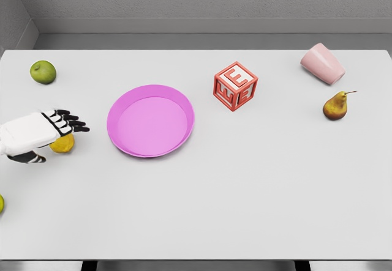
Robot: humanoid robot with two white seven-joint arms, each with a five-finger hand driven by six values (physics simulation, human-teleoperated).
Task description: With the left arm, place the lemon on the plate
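The yellow lemon lies on the white table near the left edge, partly covered by my left hand. This white hand comes in from the left, its dark fingers stretched out flat over the top of the lemon and its thumb below and to the left. The fingers are not curled around the fruit, so the hand is open. A round pink plate sits just right of the lemon, with nothing on it. My right arm is out of view.
A green apple sits at the far left back. A red letter block stands right of the plate. A tipped pink cup and a pear are at the far right. A greenish object peeks in at the left edge.
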